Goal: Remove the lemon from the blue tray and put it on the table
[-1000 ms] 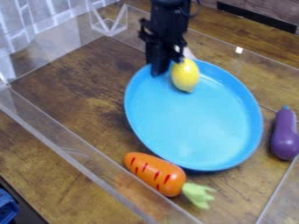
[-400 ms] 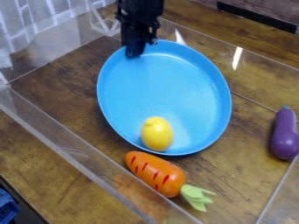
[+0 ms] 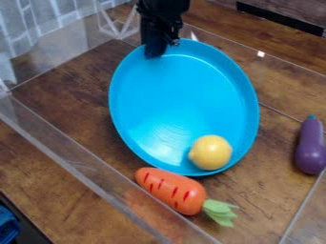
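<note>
Orange toy carrot (image 3: 173, 191) with dark slits at six o'clock, its green leafy top (image 3: 219, 212) pointing toward five o'clock, purple toy eggplant (image 3: 310, 149) upright at three o'clock, its stem end uppermost, dark blue object (image 3: 10, 227) cut off at the seven-to-eight o'clock edge

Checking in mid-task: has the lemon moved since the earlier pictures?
Yes. The lemon has gone from the tray's far rim to its near side, now close to the carrot, and most recently a little toward the eggplant.
</note>
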`<action>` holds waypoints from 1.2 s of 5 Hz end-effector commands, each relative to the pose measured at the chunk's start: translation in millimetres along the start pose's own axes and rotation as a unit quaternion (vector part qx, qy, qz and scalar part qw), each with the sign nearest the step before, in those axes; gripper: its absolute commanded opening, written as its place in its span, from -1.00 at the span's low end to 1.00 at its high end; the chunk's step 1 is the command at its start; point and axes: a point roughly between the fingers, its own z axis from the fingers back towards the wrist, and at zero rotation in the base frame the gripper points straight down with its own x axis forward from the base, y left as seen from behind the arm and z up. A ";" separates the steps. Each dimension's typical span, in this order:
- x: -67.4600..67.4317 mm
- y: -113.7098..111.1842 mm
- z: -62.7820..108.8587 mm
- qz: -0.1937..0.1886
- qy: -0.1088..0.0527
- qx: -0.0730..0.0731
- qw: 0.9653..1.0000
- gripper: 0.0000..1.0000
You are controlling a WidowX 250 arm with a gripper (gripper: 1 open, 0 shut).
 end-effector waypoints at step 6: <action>12.7 -37.5 37.6 -0.125 -0.035 0.056 0.990 -1.00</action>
